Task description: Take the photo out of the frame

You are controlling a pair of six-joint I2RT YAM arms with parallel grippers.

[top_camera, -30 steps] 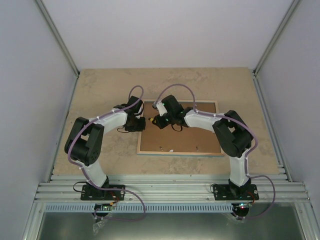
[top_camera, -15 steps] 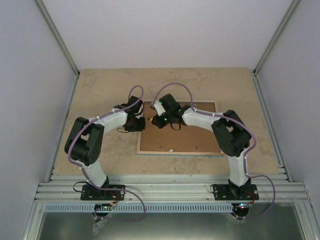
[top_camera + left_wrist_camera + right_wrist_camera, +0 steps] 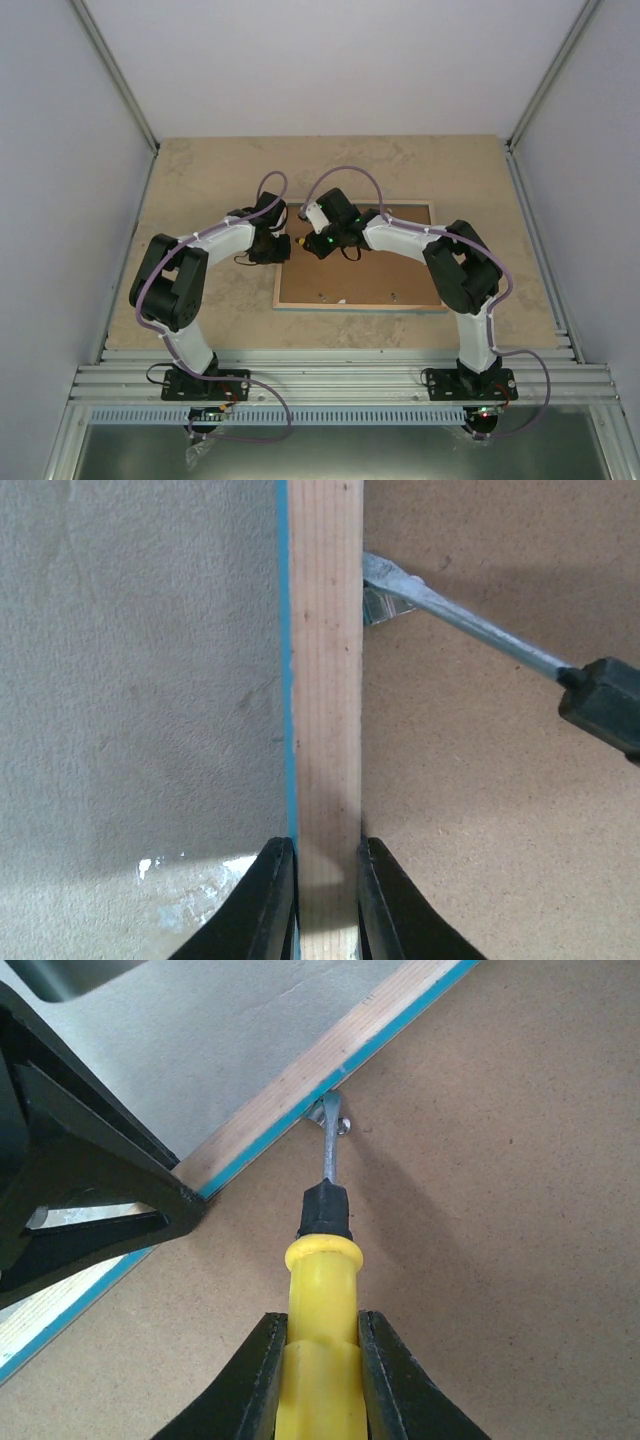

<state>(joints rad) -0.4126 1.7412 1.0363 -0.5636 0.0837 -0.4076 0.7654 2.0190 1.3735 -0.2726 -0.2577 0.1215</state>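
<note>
From above, the thin turquoise-blue rectangular picture frame (image 3: 360, 306) lies face down on the beige stone-look table (image 3: 200, 170), a little right of the middle and nearer the table's front edge than its back. Its brown fibreboard panel (image 3: 380, 275) faces up. Both arms reach to the frame's left side, the left gripper (image 3: 283, 246) at the rail and the right gripper (image 3: 312, 242) just inside it, over the panel. The sunflower photo cannot be seen. I judge it sits beneath the panel, which would explain why the back is being worked.

In the left wrist view, the left gripper (image 3: 325, 855) is clamped on the pale wooden rail (image 3: 325, 680), one finger on the blue outer edge and the other on the inner side by the panel. This grip probably pins the frame against sliding. A flat steel blade (image 3: 470, 620) comes in from the right, its tip at a small metal retaining tab (image 3: 380, 605).

In the right wrist view, the right gripper (image 3: 322, 1330) is closed tight on the yellow-handled screwdriver (image 3: 322, 1300), whose blade points at the tab (image 3: 330, 1115). The aim is likely to turn or bend the tab aside so the panel can lift.
</note>
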